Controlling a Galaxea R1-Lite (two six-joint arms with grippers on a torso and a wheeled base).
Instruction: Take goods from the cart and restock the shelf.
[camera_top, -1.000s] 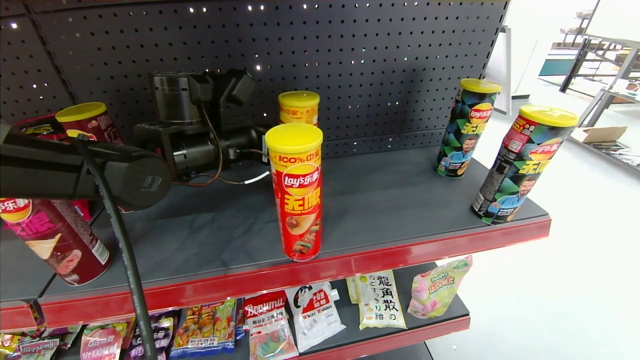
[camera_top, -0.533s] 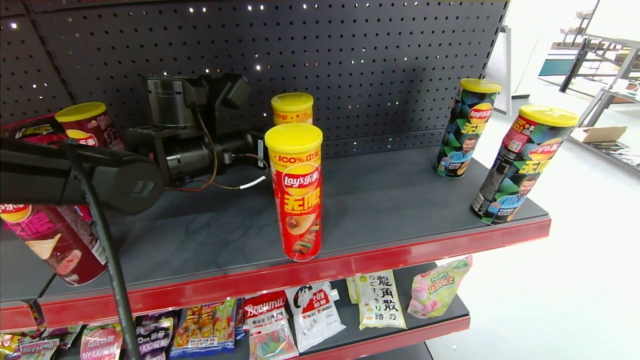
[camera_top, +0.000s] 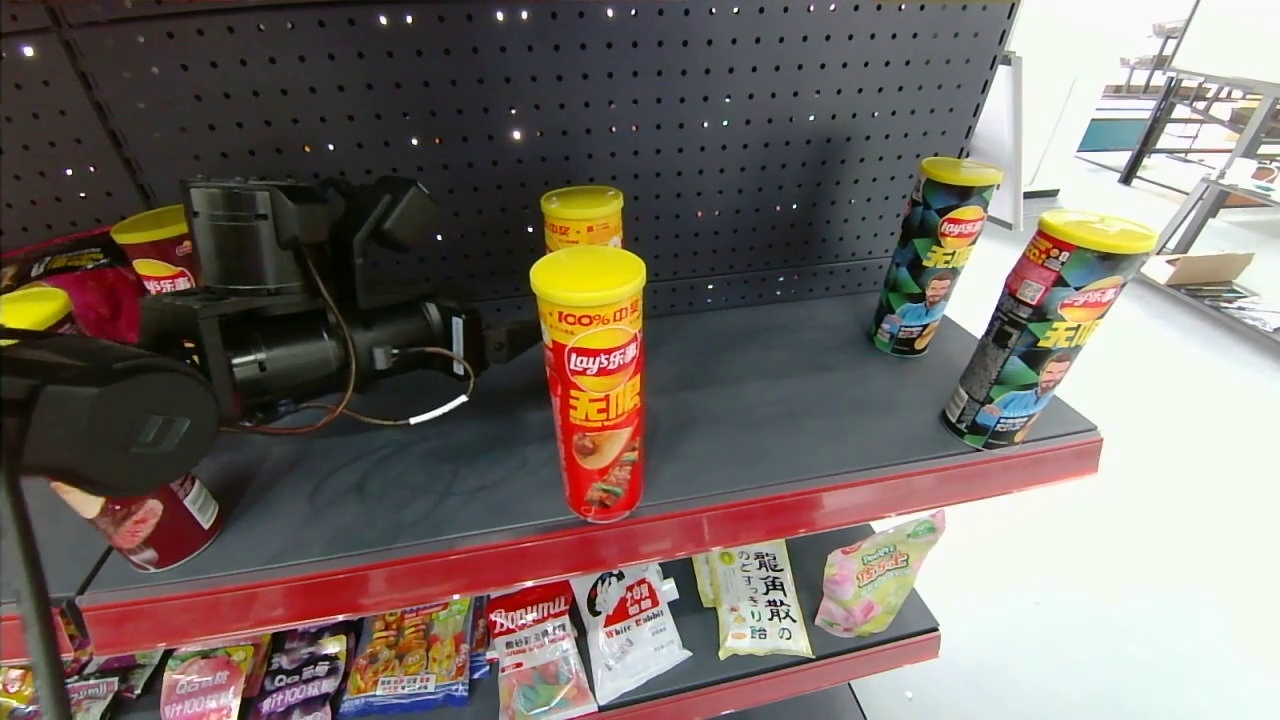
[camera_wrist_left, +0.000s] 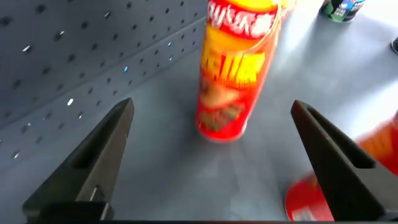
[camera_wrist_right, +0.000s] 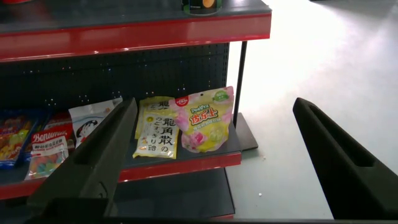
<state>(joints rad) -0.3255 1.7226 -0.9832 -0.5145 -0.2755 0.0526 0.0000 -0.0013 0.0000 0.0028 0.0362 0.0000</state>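
A red chip can with a yellow lid (camera_top: 582, 215) stands upright at the back of the top shelf (camera_top: 780, 400), near the pegboard; it also appears as the red can (camera_wrist_left: 233, 81). A second red can (camera_top: 590, 385) stands at the shelf's front edge. My left gripper (camera_top: 505, 340) hangs over the shelf to the left of both cans, open and holding nothing. In the left wrist view the left gripper (camera_wrist_left: 211, 106) has its fingers (camera_wrist_left: 106, 149) spread wide, with the back can standing apart beyond them. My right gripper (camera_wrist_right: 214, 102) is open and empty, low beside the lower shelf.
Two dark green cans (camera_top: 935, 255) (camera_top: 1050, 330) stand at the shelf's right end. Maroon cans (camera_top: 160, 245) (camera_top: 150, 515) stand at the left, close to my left arm. Snack bags (camera_wrist_right: 199, 121) line the lower shelf (camera_wrist_right: 180, 165). The pegboard (camera_top: 700, 120) closes the back.
My left arm has drawn back to the left, away from the back red can. That can shifted slightly left and now stands free.
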